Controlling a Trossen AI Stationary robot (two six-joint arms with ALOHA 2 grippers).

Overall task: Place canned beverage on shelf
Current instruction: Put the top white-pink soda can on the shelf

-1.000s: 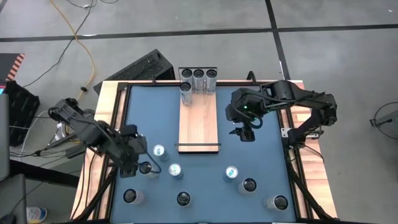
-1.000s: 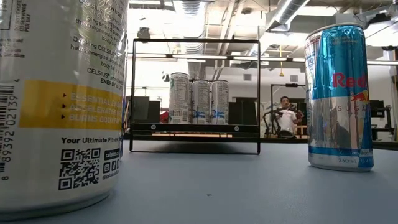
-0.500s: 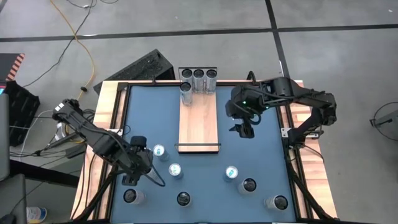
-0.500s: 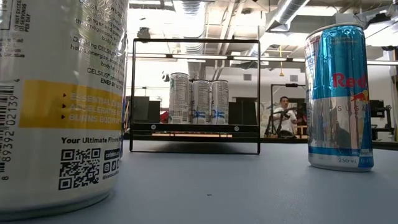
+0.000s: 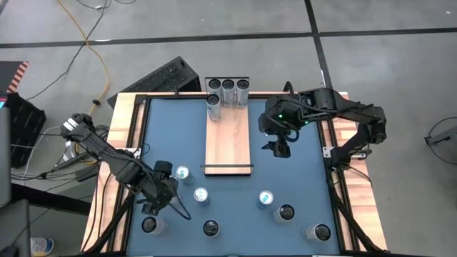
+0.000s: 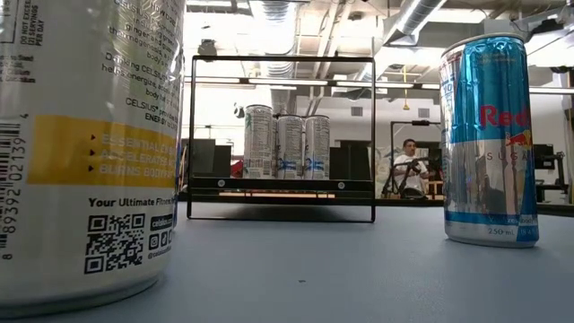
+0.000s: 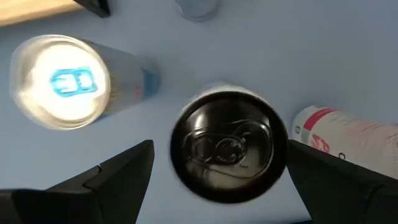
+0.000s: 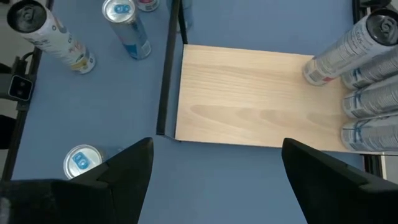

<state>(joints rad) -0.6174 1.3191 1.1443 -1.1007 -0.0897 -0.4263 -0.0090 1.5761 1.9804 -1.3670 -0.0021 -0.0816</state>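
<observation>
Left gripper [image 5: 158,194] wide, straddling black-topped can [image 7: 229,147], not touching. Right gripper [image 5: 280,146] wide, beside shelf [image 5: 228,139]; shelf's near half bare up to end rail.

"CELSIUS" can [image 6: 81,152] ("Red" on blue can [image 6: 489,144])

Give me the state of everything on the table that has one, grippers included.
Left gripper: open, above a black-topped can, not holding it.
Right gripper: open, empty, beside the shelf.
Shelf: flat on the table, four cans upright at its far end, the rest bare.
Loose cans: upright on the table, none gripped.
</observation>
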